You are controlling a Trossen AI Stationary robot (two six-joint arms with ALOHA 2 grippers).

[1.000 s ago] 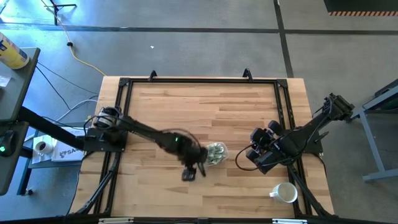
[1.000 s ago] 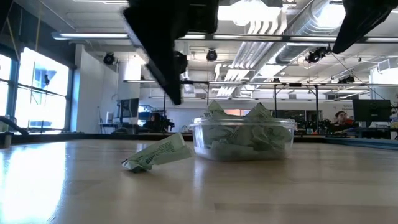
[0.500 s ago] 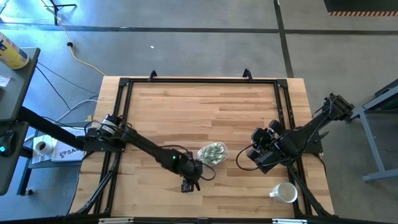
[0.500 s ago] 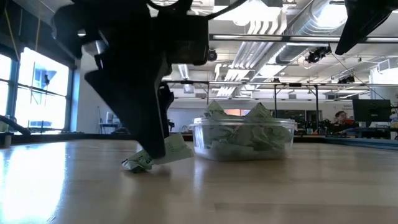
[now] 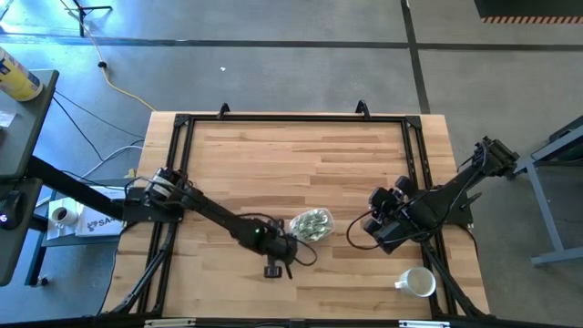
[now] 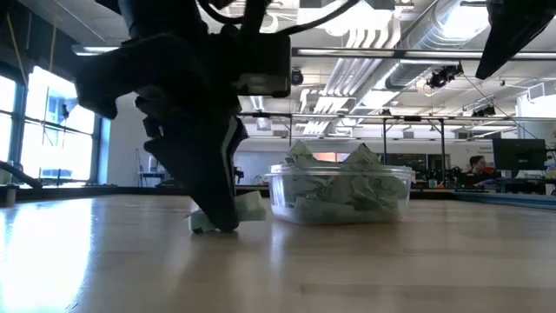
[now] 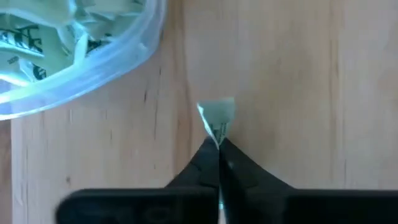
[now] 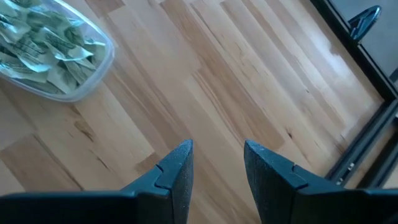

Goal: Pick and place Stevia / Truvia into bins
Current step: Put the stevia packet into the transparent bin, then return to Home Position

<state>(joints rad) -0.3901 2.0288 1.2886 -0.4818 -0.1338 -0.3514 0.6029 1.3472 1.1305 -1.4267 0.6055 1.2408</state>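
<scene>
Low view, foreground: the left gripper (image 6: 217, 222) stands on the wooden table (image 6: 278, 269) at centre left of the frame, its fingertips down at the board and closed on a pale green sweetener packet (image 6: 248, 209) that lies flat just left of the clear container (image 6: 339, 196). The left wrist view confirms the grasp: the two dark fingers (image 7: 208, 158) meet at a point at lower centre, pinching the near edge of the packet (image 7: 217, 115), while the container's rim (image 7: 106, 81) curves across the upper left, apart from the packet. The container holds a heap of similar packets, some standing above its rim. In the high view the left gripper (image 5: 275, 264) sits at lower centre of the table, just below and left of the container (image 5: 311, 224). The right gripper (image 5: 357, 228) waits to the right of the container, raised off the board, its fingers (image 8: 177, 171) spread and holding nothing. A white mug (image 5: 419, 283) stands at the lower right of the table, well apart. Far behind, the low view shows a workshop room. Judged from this, the step in hand is the pickup of a loose packet; the next move calls for a lift clear of the rim, a short carry over the container and a release above the heap.
</scene>
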